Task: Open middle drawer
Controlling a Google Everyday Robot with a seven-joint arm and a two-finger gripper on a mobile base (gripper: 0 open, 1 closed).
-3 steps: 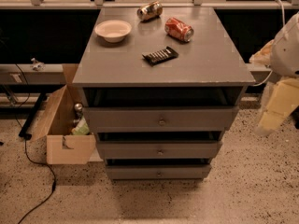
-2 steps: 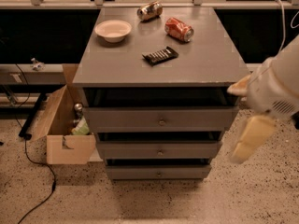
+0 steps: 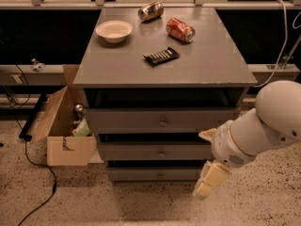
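The middle drawer (image 3: 141,151) is the second of three grey drawers in the cabinet, with a small round knob (image 3: 161,153) at its centre. Its front sits flush with the fronts of the top drawer (image 3: 141,120) and the bottom drawer (image 3: 141,174). My gripper (image 3: 209,179) hangs low at the cabinet's lower right corner, level with the bottom drawer and to the right of the knob. It is apart from the knob. The white arm (image 3: 263,126) reaches in from the right edge.
On the cabinet top (image 3: 211,65) lie a white bowl (image 3: 114,30), a red can (image 3: 180,29), a brown can (image 3: 151,11) and a dark snack bar (image 3: 161,56). An open cardboard box (image 3: 66,135) stands on the floor at the left, beside a black cable (image 3: 33,164).
My arm has swung in from the right edge, leftward and down. The gripper is now lower and close to the cabinet's right side. The drawers have not moved.
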